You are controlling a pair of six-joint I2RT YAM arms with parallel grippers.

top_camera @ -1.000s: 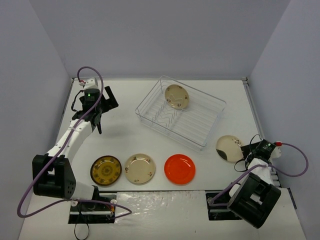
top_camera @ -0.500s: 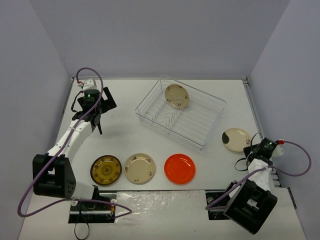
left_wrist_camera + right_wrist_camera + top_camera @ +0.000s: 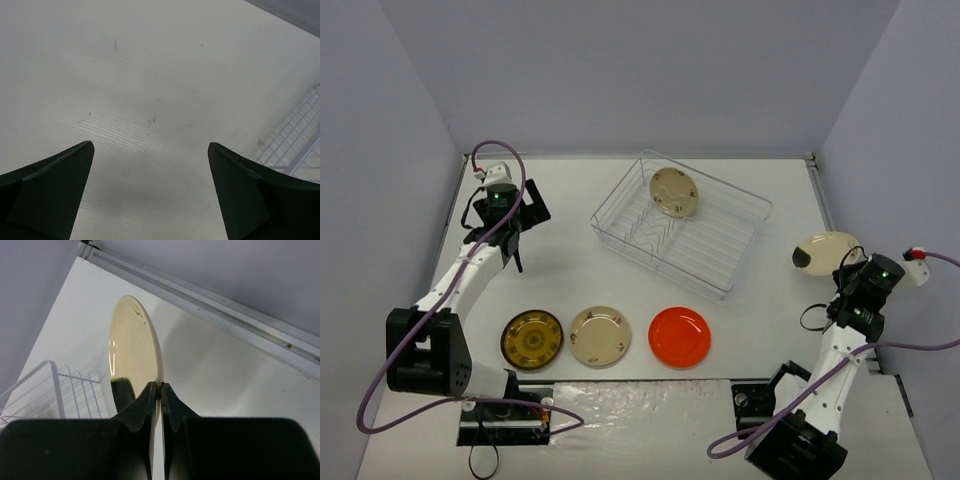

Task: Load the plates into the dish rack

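Over the white table [image 3: 580, 265], my right claw [image 3: 159, 386] has clamped onto the rim of the dark-patched cream plate [image 3: 825, 250] and lifted it clear beside the dish rack [image 3: 705, 245], so slotting comes next, while my left claw [image 3: 150, 145] hangs wide, empty.

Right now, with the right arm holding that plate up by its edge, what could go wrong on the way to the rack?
The right end effector pinches the cream plate with the dark patch only at its rim, so it may pivot or slip out in transit. The dish rack already holds a cream plate standing on edge; a careless insertion could knock it or catch the wire prongs.
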